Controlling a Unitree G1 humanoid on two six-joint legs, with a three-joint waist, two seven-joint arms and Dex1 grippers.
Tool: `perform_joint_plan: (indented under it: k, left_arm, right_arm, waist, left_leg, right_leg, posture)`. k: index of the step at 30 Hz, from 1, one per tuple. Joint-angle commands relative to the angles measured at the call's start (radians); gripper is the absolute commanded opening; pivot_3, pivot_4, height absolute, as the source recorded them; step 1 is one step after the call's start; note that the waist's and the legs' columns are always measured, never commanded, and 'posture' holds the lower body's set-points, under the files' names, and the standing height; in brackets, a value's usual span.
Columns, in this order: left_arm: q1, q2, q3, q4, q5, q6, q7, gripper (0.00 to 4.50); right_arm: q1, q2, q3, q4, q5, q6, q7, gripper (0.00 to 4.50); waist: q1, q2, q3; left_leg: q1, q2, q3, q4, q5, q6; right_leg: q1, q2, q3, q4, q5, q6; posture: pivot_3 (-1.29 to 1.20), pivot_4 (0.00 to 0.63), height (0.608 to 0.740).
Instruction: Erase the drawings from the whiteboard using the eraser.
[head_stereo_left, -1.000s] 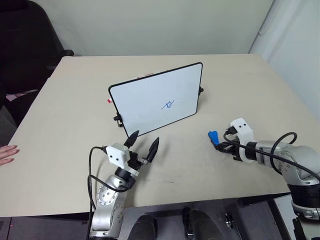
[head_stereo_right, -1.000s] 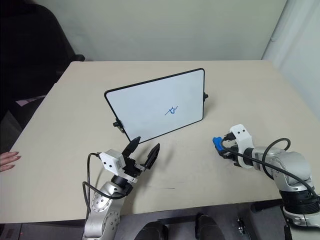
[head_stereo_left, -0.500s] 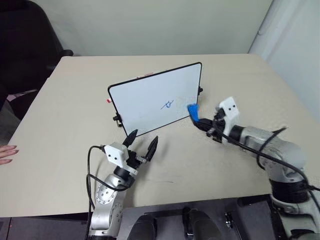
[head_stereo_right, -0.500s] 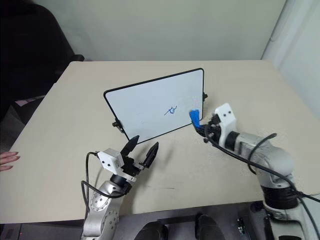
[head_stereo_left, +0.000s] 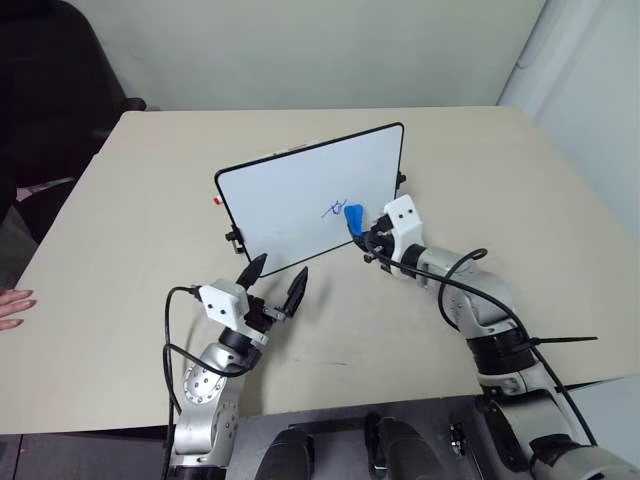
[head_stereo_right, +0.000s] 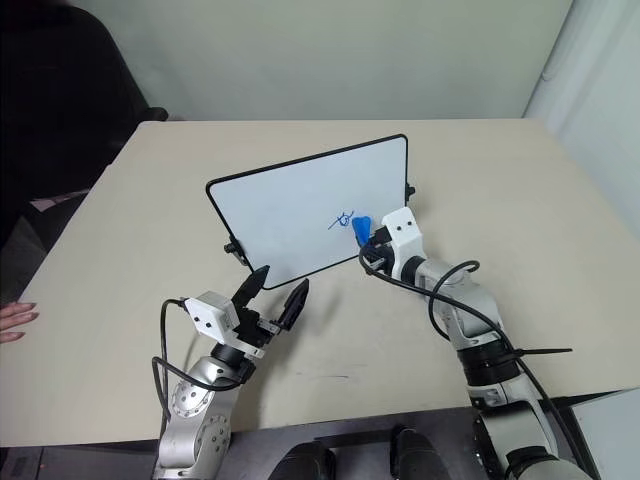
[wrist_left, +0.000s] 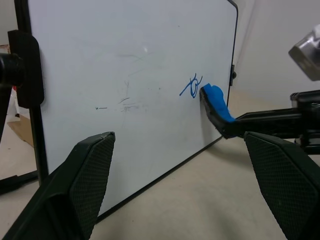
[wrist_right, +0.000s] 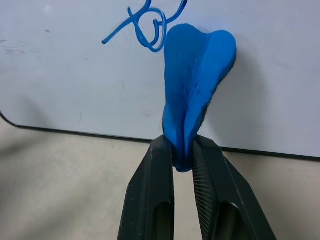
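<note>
The whiteboard (head_stereo_left: 285, 190) stands tilted on the table, black-framed, facing me. On its right half is the drawing (head_stereo_left: 335, 209), a small blue scribble (wrist_right: 145, 25). My right gripper (head_stereo_left: 364, 233) is shut on the blue eraser (head_stereo_left: 354, 217), its fingers (wrist_right: 159, 175) pinching the eraser's base (wrist_right: 197, 65). The eraser's tip appears to rest on the board's face just right of the scribble (wrist_left: 191, 86). My left gripper (head_stereo_left: 278, 270) hovers open and holds nothing, in front of the board's lower left part, apart from it.
The beige table (head_stereo_left: 480, 170) extends around the board. A person's hand (head_stereo_left: 12, 305) rests at the table's left edge. A dark chair (head_stereo_left: 50, 80) stands at the back left. A small red tab (head_stereo_left: 218, 200) sticks out at the board's left side.
My right gripper carried the eraser from the table's right side leftward and forward up to the board, next to the scribble. The left gripper stayed where it was.
</note>
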Motion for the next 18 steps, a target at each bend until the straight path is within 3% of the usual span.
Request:
perform_joint_plan:
  k: [1,18]
  left_arm:
    - [-0.007,0.005,0.005,-0.016,-0.004,-0.009,-0.003,4.50]
    - [0.001,-0.005,0.002,-0.030,0.005,-0.016,0.007,4.50]
  right_arm:
    - [-0.054,0.032,0.008,0.020,-0.038,-0.058,-0.009,0.25]
    - [-0.109,0.153,0.083,0.012,-0.078,-0.073,0.046,0.25]
  waist:
    - [-0.001,0.000,0.000]
    - [-0.017,0.000,0.000]
  left_leg:
    - [0.000,0.000,0.000,0.000,0.000,0.000]
    - [0.000,0.000,-0.001,-0.001,0.002,-0.004]
  right_leg:
    - [0.000,0.000,0.000,0.000,0.000,0.000]
    - [-0.005,0.001,0.000,0.006,0.006,-0.005]
  posture:
    - [0.00,0.150,0.740]
    - [0.00,0.150,0.740]
